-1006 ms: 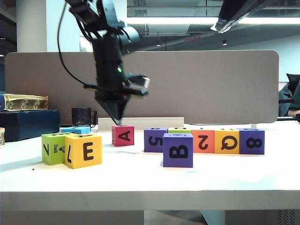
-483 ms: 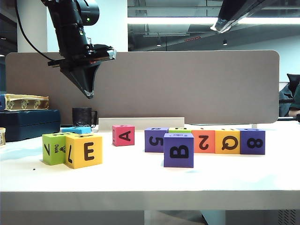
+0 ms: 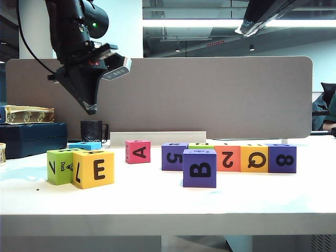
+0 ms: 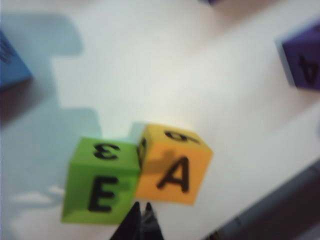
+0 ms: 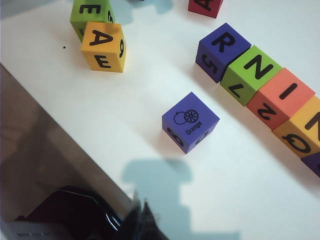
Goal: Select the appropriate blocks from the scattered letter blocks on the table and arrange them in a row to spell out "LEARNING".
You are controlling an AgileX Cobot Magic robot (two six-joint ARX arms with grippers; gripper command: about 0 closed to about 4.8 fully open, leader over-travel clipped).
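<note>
Left gripper (image 3: 90, 108) hangs high above the yellow E block (image 3: 94, 168) and green block (image 3: 60, 166) on the table (image 3: 157, 199), jaws pinched together, empty; right gripper (image 5: 141, 212) also pressed together, holding nothing.

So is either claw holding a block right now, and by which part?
No. The left claw hangs shut and empty above the green and yellow blocks. The right claw is shut and empty too, over the table's front edge.

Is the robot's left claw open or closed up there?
Closed. The left gripper hangs high above the yellow block with its fingers pressed together into one point, holding nothing. The wrist view shows them touching.
</note>
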